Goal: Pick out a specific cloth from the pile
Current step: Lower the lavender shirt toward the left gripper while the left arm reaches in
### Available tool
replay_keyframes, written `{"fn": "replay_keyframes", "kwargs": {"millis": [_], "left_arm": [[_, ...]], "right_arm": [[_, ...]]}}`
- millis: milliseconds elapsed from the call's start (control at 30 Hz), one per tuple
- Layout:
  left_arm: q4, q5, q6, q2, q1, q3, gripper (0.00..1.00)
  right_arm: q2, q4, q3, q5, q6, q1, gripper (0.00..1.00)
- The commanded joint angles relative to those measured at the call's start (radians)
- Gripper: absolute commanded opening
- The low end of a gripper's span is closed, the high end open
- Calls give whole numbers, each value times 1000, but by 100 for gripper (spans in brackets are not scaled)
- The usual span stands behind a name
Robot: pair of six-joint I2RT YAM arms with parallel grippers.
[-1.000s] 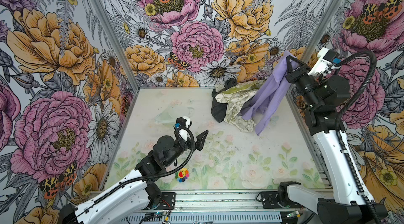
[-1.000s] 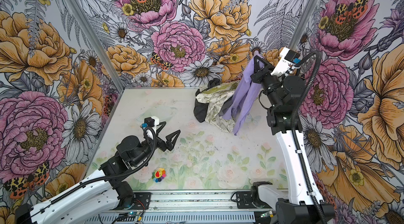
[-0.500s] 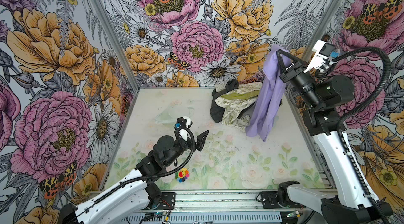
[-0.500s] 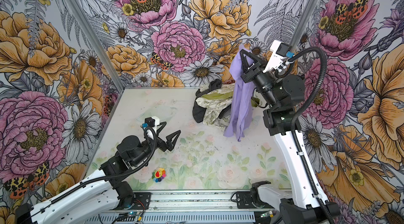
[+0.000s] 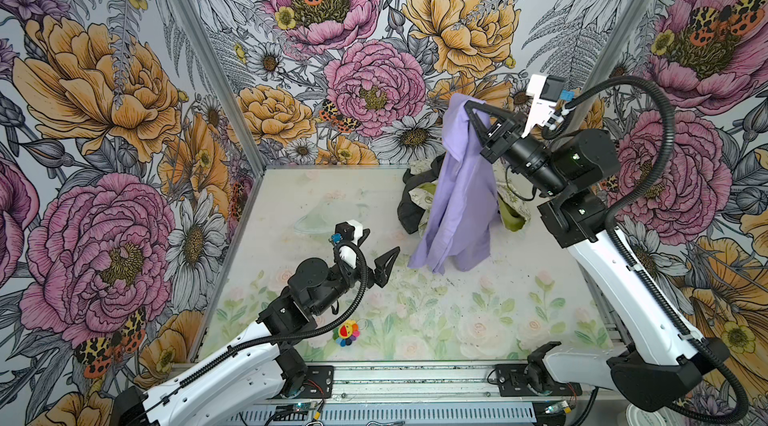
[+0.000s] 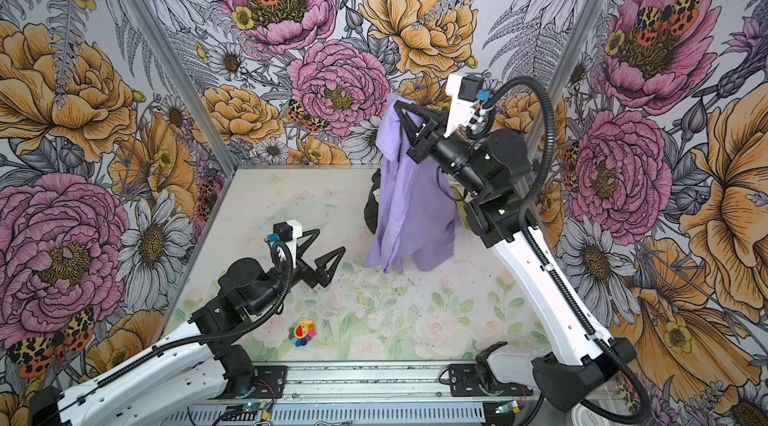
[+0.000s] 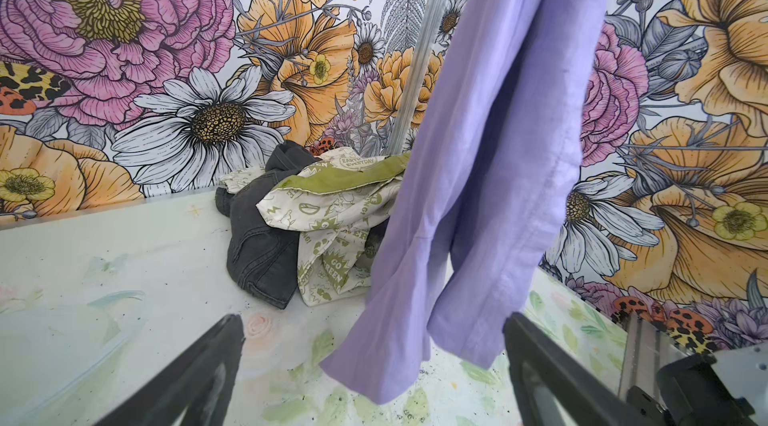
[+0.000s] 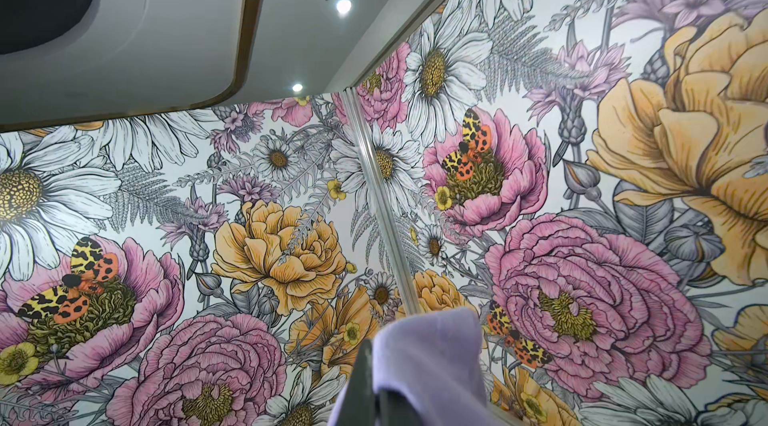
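Top views both show right tool [image 5: 468,106] pinching cloth [image 5: 461,203], veiling the pile [image 5: 409,205]; left tool [image 6: 330,241] spread.

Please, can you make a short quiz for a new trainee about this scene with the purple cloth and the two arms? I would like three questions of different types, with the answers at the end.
1. True or false: the purple cloth lies flat on top of the pile.
2. Which jaws hold the purple cloth? A) left jaws B) right jaws C) both
3. Fill the gap: the left jaws stand ____ and hold nothing.

Key
1. False. It hangs from the right jaws, while the dark grey garment and the cream printed cloth lie on the table.
2. B
3. open
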Motion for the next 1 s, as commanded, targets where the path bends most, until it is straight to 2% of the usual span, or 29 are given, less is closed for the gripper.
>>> {"fn": "replay_keyframes", "kwargs": {"millis": [0, 167, 333, 400, 567, 633, 700, 833, 967], "left_arm": [[45, 35, -8, 8, -9, 30, 98], [31, -31, -17, 0, -10, 25, 98], [6, -115, -24, -21, -9, 15, 98], [-8, -135, -24, -23, -9, 16, 98], [-57, -201, -23, -10, -9, 37, 98], [-57, -204, -25, 1, -9, 38, 98], [-56, -205, -26, 20, -9, 44, 98], [-69, -202, -27, 84, -9, 71, 98], [-106, -194, -23, 182, -9, 126, 98]], "right_arm": [[62, -56, 37, 47, -104, 70, 0], [172, -126, -8, 110, -173, 159, 0], [239, -165, -117, 183, -177, 182, 2], [255, -209, -150, 202, -201, 183, 17], [199, -335, -272, 345, -347, 180, 70], [138, -349, -340, 435, -385, 175, 82], [73, -356, -402, 500, -392, 160, 88], [-49, -386, -489, 499, -371, 113, 96], [-132, -447, -527, 540, -370, 90, 98]]}}
